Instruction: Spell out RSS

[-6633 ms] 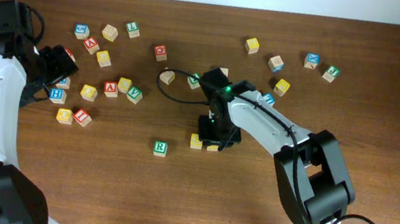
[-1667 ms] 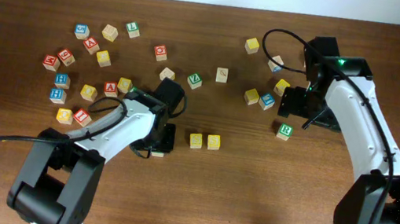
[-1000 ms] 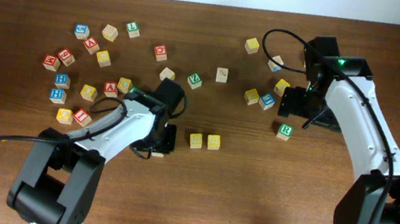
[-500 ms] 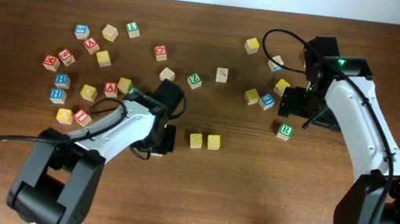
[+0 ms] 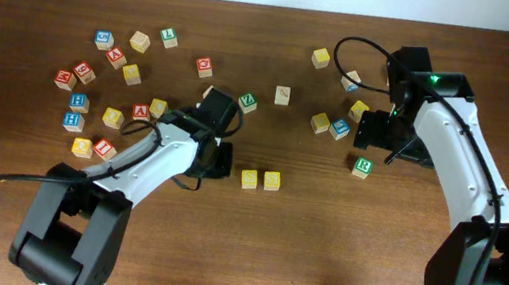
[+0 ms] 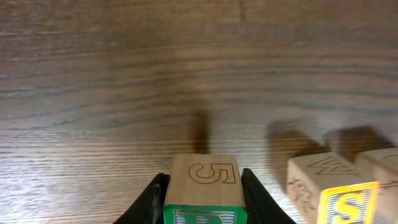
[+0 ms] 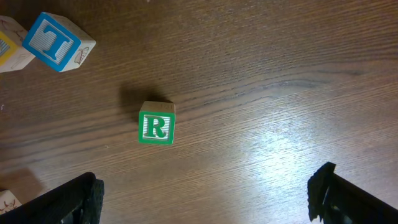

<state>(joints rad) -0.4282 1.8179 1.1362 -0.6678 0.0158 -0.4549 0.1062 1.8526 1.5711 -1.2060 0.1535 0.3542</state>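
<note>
Pinching the green-framed wooden cube point(image 6: 204, 177) across two flat opposite sides in the left claw point(image 6: 204, 199), just beside the yellow S cubes point(image 5: 249, 178) on the surface point(image 5: 298, 260). Probably light, rigid and smooth: best gripped squarely to avoid twisting. Spread wide on the right claw point(image 7: 205, 190), over a second green R cube point(image 7: 156, 127).

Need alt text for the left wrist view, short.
A green-framed cube, an engraved 5 on its far face, sits gripped between the jaws at bottom centre. To its right on the wooden table stand two cubes side by side, one showing a yellow S.
</note>
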